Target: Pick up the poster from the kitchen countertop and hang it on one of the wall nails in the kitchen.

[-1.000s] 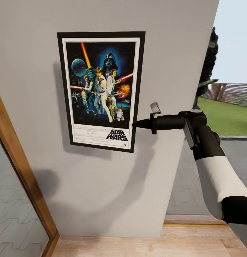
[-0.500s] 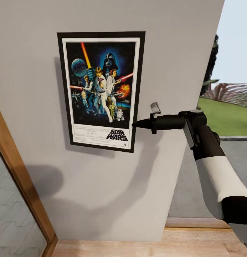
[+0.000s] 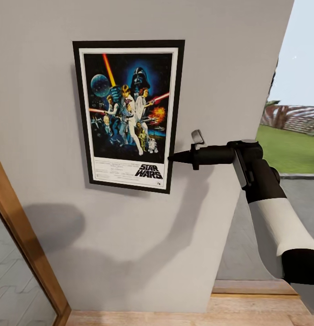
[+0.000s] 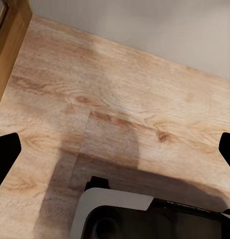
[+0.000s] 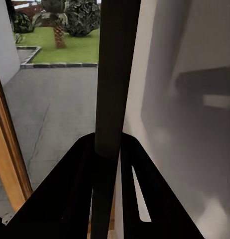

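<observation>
in the head view the poster (image 3: 128, 115) covers the wall behind it, so no nail can be made out. the right gripper (image 3: 171, 157) meets the frame's edge, and how its jaws stand is hard to judge there. in the left wrist view the left gripper (image 4: 115, 154) has both fingers (image 4: 5, 157) cut off by the picture's sides. the small print under the title is too fine to read.

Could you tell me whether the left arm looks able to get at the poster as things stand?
Probably not right away. The left gripper hangs open, facing the wooden floor, well below the poster, which the right gripper clamps by its edge in front of the wall. Nothing blocks the way; the arm would have to be raised.
</observation>
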